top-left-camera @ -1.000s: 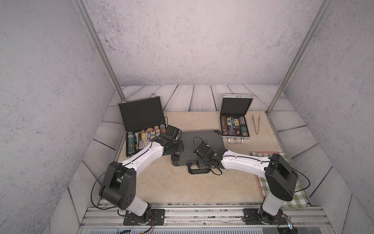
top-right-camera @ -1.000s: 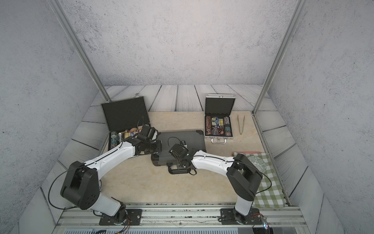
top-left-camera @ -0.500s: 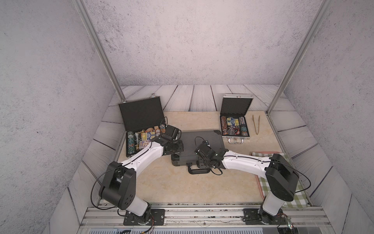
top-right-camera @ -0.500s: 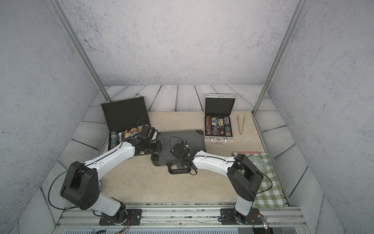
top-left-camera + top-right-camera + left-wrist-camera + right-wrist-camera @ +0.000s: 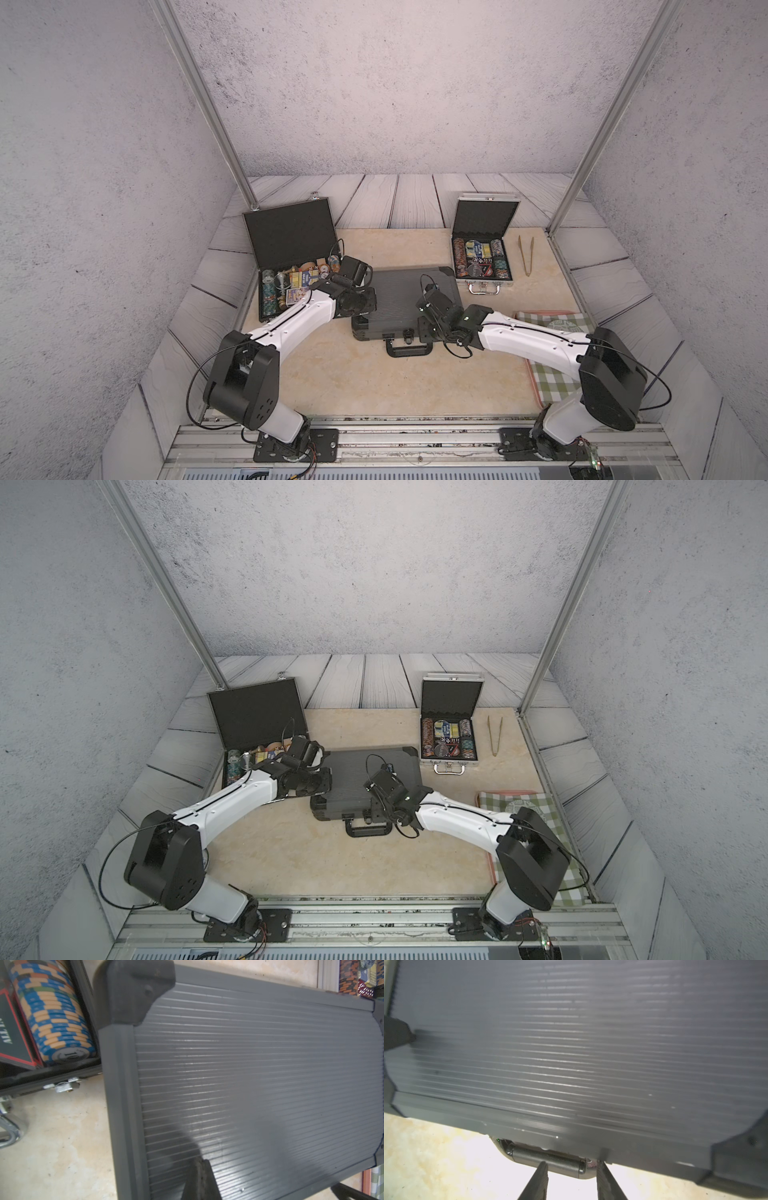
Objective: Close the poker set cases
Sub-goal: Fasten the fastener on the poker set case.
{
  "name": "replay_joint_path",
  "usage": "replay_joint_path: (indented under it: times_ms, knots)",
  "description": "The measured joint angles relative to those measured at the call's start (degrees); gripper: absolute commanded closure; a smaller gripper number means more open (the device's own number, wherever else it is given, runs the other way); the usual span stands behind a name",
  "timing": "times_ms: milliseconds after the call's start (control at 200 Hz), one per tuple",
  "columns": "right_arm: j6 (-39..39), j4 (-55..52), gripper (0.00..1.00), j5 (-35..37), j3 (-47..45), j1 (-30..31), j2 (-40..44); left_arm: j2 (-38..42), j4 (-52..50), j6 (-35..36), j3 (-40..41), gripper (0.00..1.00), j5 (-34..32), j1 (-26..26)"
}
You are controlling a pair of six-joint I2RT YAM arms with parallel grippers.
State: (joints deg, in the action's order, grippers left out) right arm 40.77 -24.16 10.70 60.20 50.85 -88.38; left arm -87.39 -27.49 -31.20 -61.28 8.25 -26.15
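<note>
**Desk:** What's in frame?

**Photog:** Two robot arms over the grey ribbed case (image 5: 405,293), mid-surface (image 5: 332,374), lid down. Left pincer (image 5: 200,1176) has its jaws together, tip resting on the ribbed lid nr the case's left edge. Right pincer (image 5: 572,1168) has its jaws apart, gripping nothing, tips at the front edge by the handle (image 5: 546,1159).

**Desk:** Which step?

**Photog:** Looks like securing case no. 1. One arm holds the lid down, the other works the front, prob. the latch. Can't tell if it's fastened.

**Desk:** The rest?

**Photog:** Black case (image 5: 289,235) at left and silver case (image 5: 484,216) at back right both stand open, chips showing. Next move calls for the right pincer to press the latch home w/o shoving the case. Then those 2 lids need swinging fwd and down.
</note>
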Motion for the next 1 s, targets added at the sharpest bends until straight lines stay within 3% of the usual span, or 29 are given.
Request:
replay_joint_path:
  times_ms: [565, 801, 1001]
  knots:
    - [-8.55, 1.53, 0.59, -5.68, 4.28, -4.50, 4.83, -0.42, -3.41, 2.51, -1.40, 1.00, -1.77, -1.01]
    - [-11.45, 3.50, 0.64, -10.99, 7.56, -6.34, -2.10, -0.57, -2.12, 2.49, -1.09, 1.00, -1.77, -1.03]
    - [-10.80, 12.13, 0.66, -14.49, 2.27, -6.69, -5.53, -0.83, -2.64, 4.68, -1.64, 1.00, -3.45, -2.64]
